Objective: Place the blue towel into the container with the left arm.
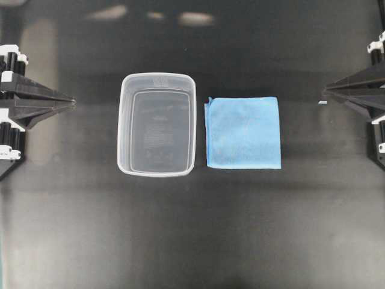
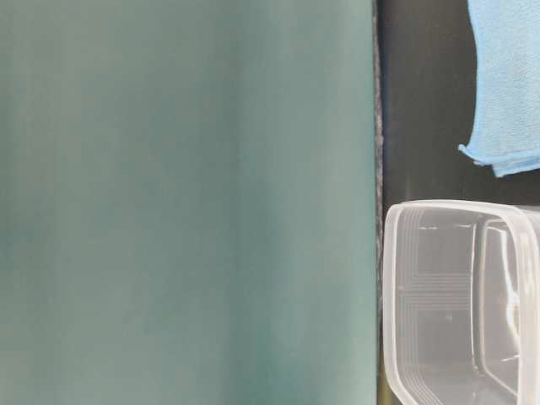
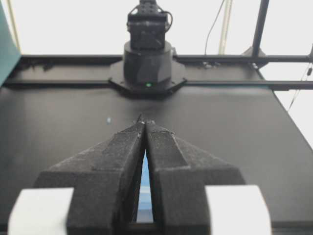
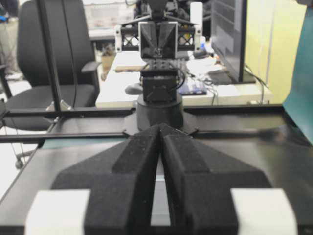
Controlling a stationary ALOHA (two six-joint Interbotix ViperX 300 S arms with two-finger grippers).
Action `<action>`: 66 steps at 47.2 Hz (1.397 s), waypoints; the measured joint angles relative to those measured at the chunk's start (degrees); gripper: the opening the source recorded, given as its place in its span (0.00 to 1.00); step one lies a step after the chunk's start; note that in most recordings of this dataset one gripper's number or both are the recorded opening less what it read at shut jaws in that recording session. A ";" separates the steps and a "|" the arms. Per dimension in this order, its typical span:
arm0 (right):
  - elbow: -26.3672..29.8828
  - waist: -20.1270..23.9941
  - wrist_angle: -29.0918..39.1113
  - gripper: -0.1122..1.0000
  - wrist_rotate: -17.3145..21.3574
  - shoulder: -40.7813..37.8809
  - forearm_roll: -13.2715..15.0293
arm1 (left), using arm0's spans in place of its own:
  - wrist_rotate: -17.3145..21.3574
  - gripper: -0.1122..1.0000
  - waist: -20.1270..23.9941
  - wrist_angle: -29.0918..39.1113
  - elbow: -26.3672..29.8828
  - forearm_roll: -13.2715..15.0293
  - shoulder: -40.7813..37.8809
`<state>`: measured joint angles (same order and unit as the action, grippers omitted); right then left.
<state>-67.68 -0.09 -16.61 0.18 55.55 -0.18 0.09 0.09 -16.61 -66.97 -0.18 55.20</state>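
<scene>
Container (image 1: 122, 126) on table (image 1: 192, 241) w/ nothing in it; blue towel (image 1: 243, 132) flat just beside it, small gap.
Towel is on far side of container from left gripper (image 1: 73, 101), so reach goes across the tub's short axis; right gripper (image 1: 325, 90) is nearer. Both arms parked low at table edges, pointing inward, fingers closed tip-to-tip, holding nothing.

Left gripper (image 1: 73, 101): we see its jaws closed, tips meeting, at the table's edge.
Right gripper (image 1: 325, 91): same, jaws closed, empty.
</scene>
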 measured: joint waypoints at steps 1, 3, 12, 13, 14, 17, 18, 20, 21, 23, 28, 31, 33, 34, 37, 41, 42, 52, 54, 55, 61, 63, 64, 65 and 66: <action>0.00 0.00 -0.09 0.11 0.00 -0.09 0.00 | 0.00 0.15 0.00 0.00 0.00 0.00 0.00; 0.00 0.00 -0.09 0.17 0.09 -0.09 -0.09 | -0.88 0.13 -0.09 1.05 0.53 -0.62 -0.35; -0.79 -0.09 0.00 0.11 1.14 -0.18 -0.26 | -2.81 0.11 -0.44 11.51 6.06 -2.02 -5.36; -0.79 0.00 0.00 0.11 1.32 -0.18 -0.26 | -2.72 0.11 -0.44 12.74 6.77 -2.02 -5.89; -0.79 -0.09 0.00 0.11 1.58 -0.18 -0.26 | -2.72 0.11 -0.44 13.97 7.47 -2.02 -6.59; -0.79 -0.35 0.09 0.11 2.29 -0.26 -0.26 | -2.29 0.11 -0.44 18.02 10.28 -2.02 -8.79; -0.79 -0.53 0.18 0.11 2.46 -0.18 -0.35 | -2.20 0.11 -0.44 19.34 11.16 -2.11 -9.58; -0.79 -1.05 0.62 0.11 3.08 -0.26 -0.35 | -2.11 0.11 -0.18 21.71 13.10 -2.11 -11.43; -0.79 -1.32 0.97 0.12 3.34 -0.18 -0.35 | -2.11 0.11 -0.09 22.85 14.06 -2.11 -12.22; -0.88 -1.93 1.67 0.15 3.78 -0.18 -0.35 | -2.02 0.11 0.18 24.87 15.91 -2.11 -14.06; -0.88 -3.16 3.52 0.33 4.39 -0.18 -0.35 | -2.02 0.11 1.14 29.09 21.01 -2.11 -18.90; -0.88 -3.60 4.48 0.49 4.57 0.00 -0.35 | -2.02 0.12 1.67 30.76 23.47 -2.11 -21.45; -0.88 -4.04 5.27 0.61 4.57 0.09 -0.35 | -2.02 0.12 1.93 31.82 25.40 -2.11 -23.73; -0.88 -4.22 5.45 0.67 4.57 0.09 -0.35 | -2.02 0.12 2.02 32.17 26.37 -2.20 -24.79; -0.88 -4.66 6.33 0.80 4.57 0.26 -0.35 | -2.02 0.13 2.37 33.13 28.92 -2.20 -27.95; -0.88 -4.92 7.03 0.84 4.57 0.44 -0.35 | -2.02 0.23 2.46 34.63 32.17 -2.20 -32.08; -0.88 -4.83 7.12 0.83 4.48 0.44 -0.35 | -2.02 0.27 2.46 35.16 33.13 -2.20 -33.13; -1.49 -5.01 7.56 0.81 4.57 2.46 -0.44 | -1.93 0.80 2.64 42.98 44.82 -2.20 -46.67; -1.76 -5.01 7.56 0.81 4.66 2.99 -0.35 | -1.85 0.87 2.64 44.30 47.20 -2.20 -49.22; -1.76 -5.01 7.56 0.81 4.57 3.25 -0.35 | -1.85 0.89 2.64 44.74 48.34 -2.20 -50.45; -1.93 -5.01 7.56 0.81 4.66 5.45 -0.44 | -1.76 0.91 2.81 47.55 56.69 -2.20 -59.24; -2.02 -5.10 7.56 0.81 4.57 5.89 -0.35 | -1.85 0.91 2.72 48.25 59.06 -2.20 -61.79; -2.02 -5.10 7.56 0.81 4.66 6.15 -0.35 | -1.67 0.91 2.72 48.43 60.38 -2.20 -63.19; -2.02 -5.01 7.56 0.81 4.66 6.42 -0.35 | -1.49 0.91 2.64 48.60 61.35 -2.20 -64.42; -2.11 -5.01 7.56 0.81 4.66 6.68 -0.35 | -1.14 0.91 2.64 48.69 62.40 -2.20 -65.83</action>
<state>-69.79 -5.10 -9.05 4.83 62.23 -0.53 -1.05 2.72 32.08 -4.57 -2.37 -10.63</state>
